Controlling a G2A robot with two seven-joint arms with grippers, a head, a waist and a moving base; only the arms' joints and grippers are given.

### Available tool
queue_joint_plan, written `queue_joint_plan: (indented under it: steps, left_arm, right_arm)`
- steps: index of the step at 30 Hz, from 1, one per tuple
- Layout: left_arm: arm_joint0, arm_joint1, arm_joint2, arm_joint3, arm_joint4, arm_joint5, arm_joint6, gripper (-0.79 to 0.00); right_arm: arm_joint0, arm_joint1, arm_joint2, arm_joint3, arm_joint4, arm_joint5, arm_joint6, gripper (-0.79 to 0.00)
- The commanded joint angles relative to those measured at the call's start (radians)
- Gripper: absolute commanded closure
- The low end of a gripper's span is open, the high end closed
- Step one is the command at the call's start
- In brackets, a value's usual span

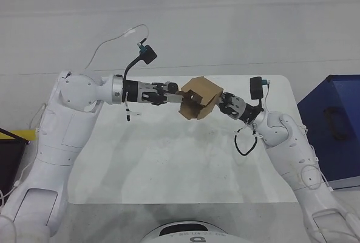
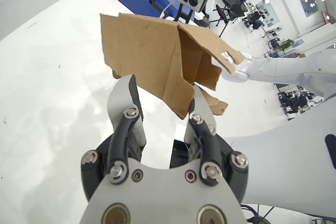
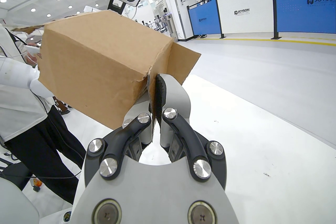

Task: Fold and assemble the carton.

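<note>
A brown cardboard carton point(image 1: 199, 97), partly folded with loose flaps, hangs in the air over the far middle of the white table point(image 1: 167, 158), between both grippers. My right gripper point(image 3: 153, 79) is shut on one wall edge of the carton point(image 3: 99, 57); in the top view the right gripper point(image 1: 223, 101) sits at the carton's right side. My left gripper point(image 2: 163, 83) is open at the carton's other side, and the lower corner of a carton point(image 2: 147, 51) flap reaches in between its fingers, close to one finger point(image 2: 198, 104). The left gripper point(image 1: 177, 96) meets the carton's left side in the top view.
A dark blue bin point(image 1: 343, 127) stands on the floor beyond the table's right edge. The tabletop in front of the carton is bare white. Each arm's wrist camera point(image 1: 256, 85) sticks up near the carton.
</note>
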Motion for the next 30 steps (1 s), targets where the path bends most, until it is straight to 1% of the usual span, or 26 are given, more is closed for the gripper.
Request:
queue_joint_plan:
  steps: [1, 2, 3, 5, 7, 12, 16, 18, 20, 22, 23, 24, 25, 26, 27, 30]
  left_arm:
    - [0.000, 0.003, -0.003, 0.010, 0.000, 0.000, 0.002, -0.557]
    - [0.000, 0.004, -0.002, 0.010, 0.000, -0.001, 0.002, -0.727]
    - [0.000, 0.005, -0.002, 0.012, -0.001, -0.002, 0.003, -0.785]
    - [0.002, 0.007, -0.005, 0.007, -0.003, -0.008, 0.004, -0.785]
    - [0.008, 0.012, -0.014, -0.017, -0.004, -0.028, -0.004, -0.785]
    - [0.041, 0.029, -0.049, -0.103, -0.009, -0.055, -0.040, -0.785]
    - [0.062, 0.041, -0.091, -0.178, -0.023, -0.047, -0.029, -0.785]
    - [0.065, 0.047, -0.121, -0.212, -0.029, -0.025, -0.013, -0.785]
    - [0.059, 0.052, -0.153, -0.239, -0.014, 0.020, 0.022, -0.785]
    - [0.039, 0.058, -0.175, -0.266, 0.085, 0.084, 0.058, -0.785]
    - [0.028, 0.059, -0.171, -0.285, 0.142, 0.118, 0.077, -0.785]
    - [0.009, 0.059, -0.151, -0.301, 0.218, 0.152, 0.091, -0.785]
    - [-0.006, 0.059, -0.136, -0.301, 0.275, 0.170, 0.094, -0.785]
    - [-0.027, 0.057, -0.106, -0.295, 0.345, 0.204, 0.103, -0.785]
    - [-0.057, 0.052, -0.059, -0.286, 0.400, 0.236, 0.115, -0.785]
    - [-0.115, 0.039, 0.023, -0.252, 0.462, 0.269, 0.129, -0.785]
  right_arm:
    - [0.000, 0.001, -0.001, -0.003, 0.003, 0.000, 0.001, 0.000]
    - [-0.001, 0.002, -0.002, -0.004, 0.003, 0.000, 0.001, 0.000]
    - [-0.001, 0.002, -0.003, -0.005, 0.003, 0.000, 0.002, 0.000]
    - [0.000, 0.003, -0.004, -0.006, 0.004, 0.000, 0.004, 0.000]
    - [0.001, 0.004, -0.005, -0.004, 0.006, 0.000, 0.005, 0.000]
    - [0.008, 0.004, -0.005, 0.009, 0.004, 0.007, 0.005, 0.000]
    - [0.013, 0.002, -0.010, 0.015, -0.004, 0.021, 0.000, 0.000]
    - [0.015, 0.001, -0.012, 0.017, -0.009, 0.028, -0.001, 0.000]
    - [0.017, 0.000, -0.012, 0.018, -0.016, 0.034, -0.005, 0.000]
    - [0.017, -0.001, -0.012, 0.018, -0.023, 0.039, -0.010, 0.000]
    - [0.017, -0.001, -0.013, 0.019, -0.025, 0.040, -0.012, 0.000]
    - [0.018, -0.002, -0.015, 0.019, -0.030, 0.042, -0.013, 0.000]
    - [0.019, -0.002, -0.015, 0.020, -0.033, 0.044, -0.014, 0.000]
    - [0.020, -0.002, -0.015, 0.020, -0.040, 0.051, -0.016, 0.000]
    - [0.021, -0.003, -0.016, 0.020, -0.051, 0.061, -0.020, 0.000]
    - [0.022, -0.005, -0.019, 0.020, -0.063, 0.067, -0.030, 0.000]
